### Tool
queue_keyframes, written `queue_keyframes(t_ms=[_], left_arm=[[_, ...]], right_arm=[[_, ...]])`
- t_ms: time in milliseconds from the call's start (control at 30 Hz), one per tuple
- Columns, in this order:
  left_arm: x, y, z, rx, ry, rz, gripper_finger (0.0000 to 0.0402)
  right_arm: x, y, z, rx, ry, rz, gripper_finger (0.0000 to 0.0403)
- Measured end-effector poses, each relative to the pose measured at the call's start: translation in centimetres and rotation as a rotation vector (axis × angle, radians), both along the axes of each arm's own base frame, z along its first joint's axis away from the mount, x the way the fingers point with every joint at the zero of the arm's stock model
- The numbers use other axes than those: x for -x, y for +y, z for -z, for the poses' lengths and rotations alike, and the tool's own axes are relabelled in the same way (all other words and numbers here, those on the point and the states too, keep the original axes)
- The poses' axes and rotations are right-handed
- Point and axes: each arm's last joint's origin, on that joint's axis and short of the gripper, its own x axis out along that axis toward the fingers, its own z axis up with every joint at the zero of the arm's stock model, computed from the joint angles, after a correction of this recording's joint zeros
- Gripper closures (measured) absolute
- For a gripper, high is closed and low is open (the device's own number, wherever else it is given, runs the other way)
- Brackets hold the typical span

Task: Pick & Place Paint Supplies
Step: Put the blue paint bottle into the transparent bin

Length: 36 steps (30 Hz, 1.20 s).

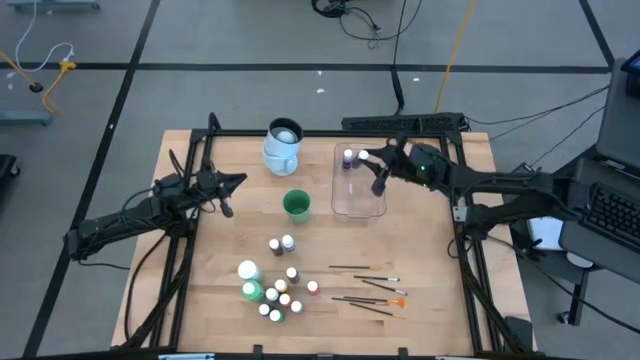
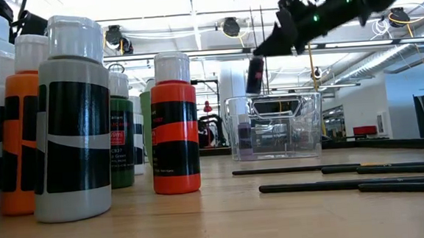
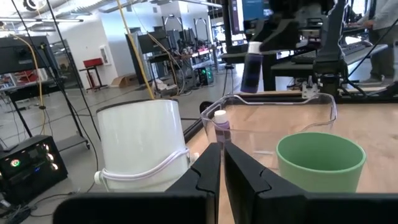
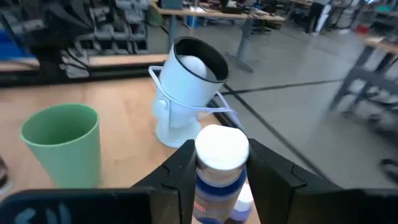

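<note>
My right gripper (image 1: 372, 165) holds a tiny dark-blue paint bottle with a white cap (image 4: 222, 149) in the air over the far end of the clear tub (image 1: 358, 208). The same bottle (image 2: 254, 74) hangs above the tub's rim in the low view. A purple bottle (image 1: 347, 158) stands inside the tub at its far left corner. Several tiny bottles and two larger ones (image 1: 272, 290) stand near the front edge, with thin dark-handled brushes (image 1: 370, 290) lying to their right. My left gripper (image 1: 228, 190) waits shut at the table's left, touching nothing. My right gripper pinches the bottle between its two fingers at its upper body, just under the white cap (image 4: 214, 183). The fingers (image 4: 273, 174) come nearly level from the table's right side. The bottle stands upright, lifted clear, above the tub.
A pale-blue jug (image 1: 283, 145) stands at the far edge left of the tub. A green cup (image 1: 296, 205) stands between my left gripper and the tub. Bare wood lies at the table's middle and right.
</note>
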Motion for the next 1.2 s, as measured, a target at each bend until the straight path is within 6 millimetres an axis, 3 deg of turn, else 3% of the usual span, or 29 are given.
queue_keyframes(t_ms=[200, 567, 867, 1200], left_arm=[[0.0, 0.0, 0.0, 0.015, -0.003, 0.000, 0.0376], [0.0, 0.0, 0.0, 0.018, -0.004, 0.001, 0.0376], [0.0, 0.0, 0.0, 0.019, -0.003, 0.000, 0.0376], [0.0, 0.0, 0.0, 0.020, -0.004, 0.000, 0.0376]], right_arm=[[0.7, -2.4, 3.5, -0.113, 0.079, 0.085, 0.0295], [-1.4, -4.2, 7.4, -0.127, 0.137, 0.206, 0.0295], [-2.1, -5.8, 9.6, -0.128, 0.136, 0.243, 0.0295], [-2.0, -6.4, 10.4, -0.137, 0.156, 0.263, 0.0276]])
